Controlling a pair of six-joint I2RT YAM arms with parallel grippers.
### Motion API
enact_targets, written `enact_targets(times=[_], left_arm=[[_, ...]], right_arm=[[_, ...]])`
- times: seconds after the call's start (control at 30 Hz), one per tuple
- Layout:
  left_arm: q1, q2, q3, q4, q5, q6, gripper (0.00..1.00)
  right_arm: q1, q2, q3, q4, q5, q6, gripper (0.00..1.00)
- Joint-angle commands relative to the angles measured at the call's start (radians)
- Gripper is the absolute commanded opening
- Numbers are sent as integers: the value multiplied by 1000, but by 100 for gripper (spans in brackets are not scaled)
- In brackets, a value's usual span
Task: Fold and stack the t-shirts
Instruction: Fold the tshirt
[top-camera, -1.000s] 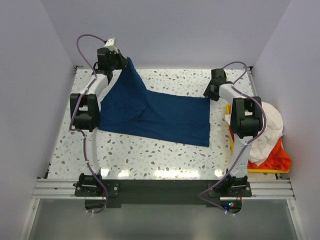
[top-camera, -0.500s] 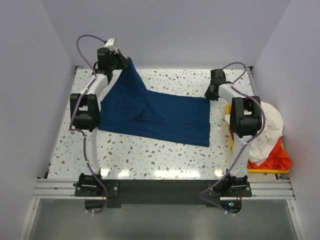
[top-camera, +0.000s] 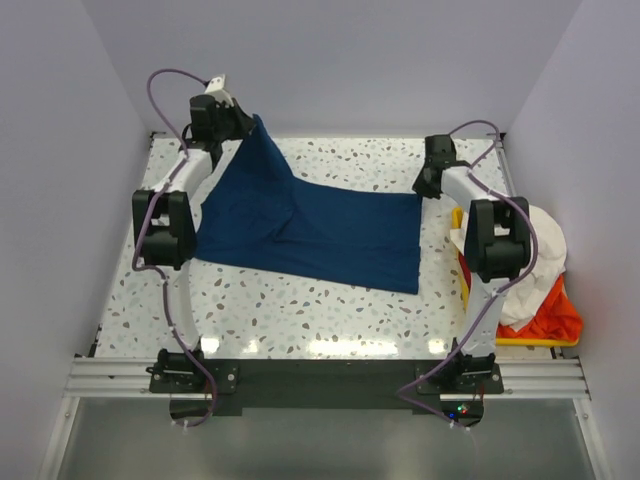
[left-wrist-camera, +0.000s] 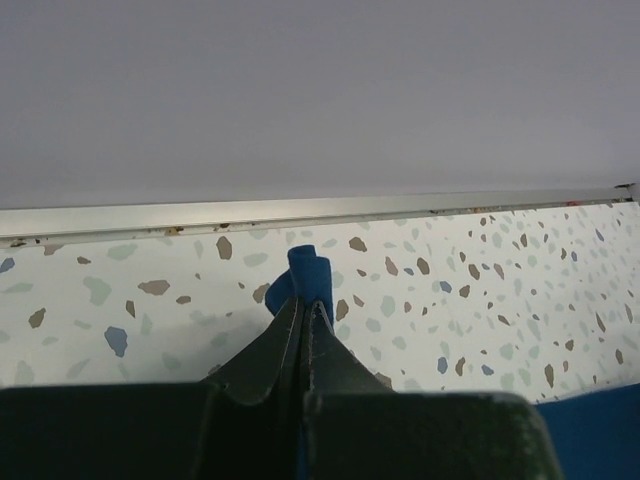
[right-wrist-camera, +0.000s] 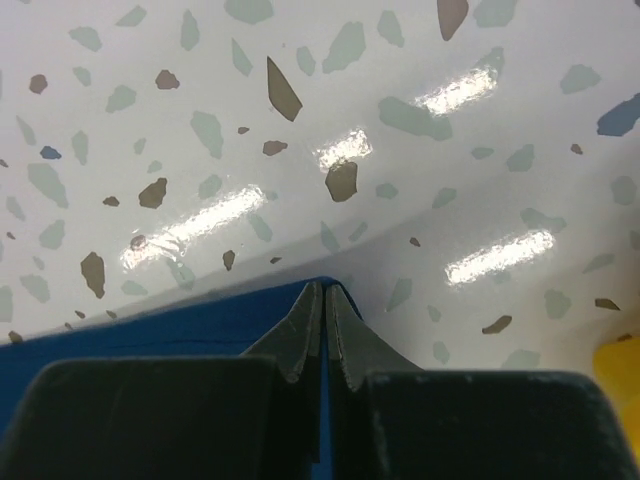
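Note:
A navy blue t-shirt (top-camera: 320, 225) lies spread across the middle of the speckled table. Its far left corner is lifted up at the back edge, where my left gripper (top-camera: 250, 122) is shut on it. In the left wrist view a small fold of blue cloth (left-wrist-camera: 305, 280) sticks out past the closed fingertips. My right gripper (top-camera: 420, 190) is shut on the shirt's far right corner, low at the table. In the right wrist view the blue cloth (right-wrist-camera: 150, 325) runs between the closed jaws. A cream-white t-shirt (top-camera: 535, 255) and an orange-red t-shirt (top-camera: 555, 318) are heaped at the right.
A yellow bin (top-camera: 530, 341) at the table's right edge holds the heaped shirts. A metal rail (left-wrist-camera: 300, 212) runs along the table's far edge under the back wall. Side walls close in left and right.
The right gripper has closed on the shirt's far right corner. The left arm has shifted slightly, still holding the raised corner.

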Motion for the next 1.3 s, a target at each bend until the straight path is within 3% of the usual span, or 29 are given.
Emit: enact_targets(times=[0.0,0.23,0.47,0.77,1.27], left_arm=[[6,-114,-37,54,0,0,0],[6,-219,-159,68,-21,-7,0],[6,-383,-351,43,-136,-44,0],[8,-581,-557,-78,-300,-93,0],[40,-765,-816,-233,-382,-271,0]], right_arm=[[-11,-115,-27,21,22,-2,0],[-11,-184,-110,44,7,4,0],[-11,-282,-212,66,16,18,0],[-11,-385,-338,87,-11,43,0],[-11,-536,-513,118,-36,32,0]])
